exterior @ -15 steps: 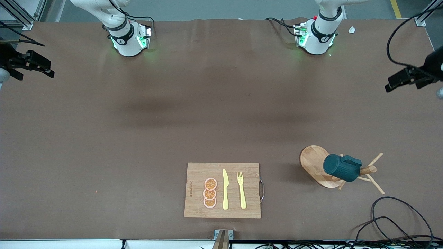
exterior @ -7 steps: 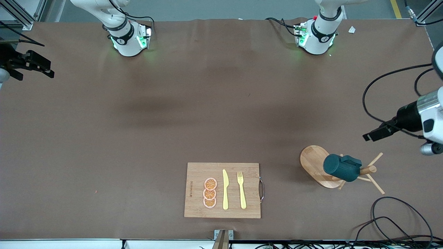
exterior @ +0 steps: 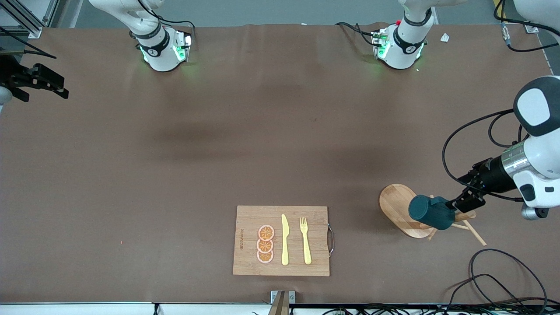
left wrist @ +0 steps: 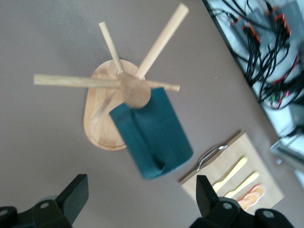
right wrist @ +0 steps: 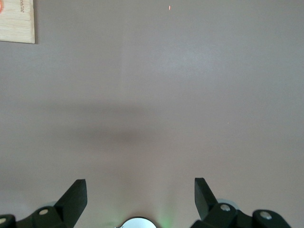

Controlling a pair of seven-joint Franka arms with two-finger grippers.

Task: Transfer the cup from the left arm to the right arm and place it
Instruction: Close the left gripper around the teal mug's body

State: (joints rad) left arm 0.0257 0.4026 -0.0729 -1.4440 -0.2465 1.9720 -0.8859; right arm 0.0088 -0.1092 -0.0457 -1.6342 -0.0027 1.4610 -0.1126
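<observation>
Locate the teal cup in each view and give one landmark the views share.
Front view: the cup hangs on the wooden mug tree, toward the left arm's end of the table.
Left wrist view: mid-frame, between the open left gripper's fingers.
Right wrist view: not in it.
Shared landmark: the chopping board.

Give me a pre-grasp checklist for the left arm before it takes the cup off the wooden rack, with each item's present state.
1. Left end effector open: ok, fingers spread.
2. Left end effector at the cup: ok, it is over the rack, close beside the cup.
3. Cup between the fingers: not ok; in the left wrist view the cup is ahead of the fingertips.
4. Cup on a rack peg: ok, hanging tilted.
5. Right end effector open and waiting over bare table at the right arm's end: ok.
6. Chopping board apart from the rack: ok.
</observation>
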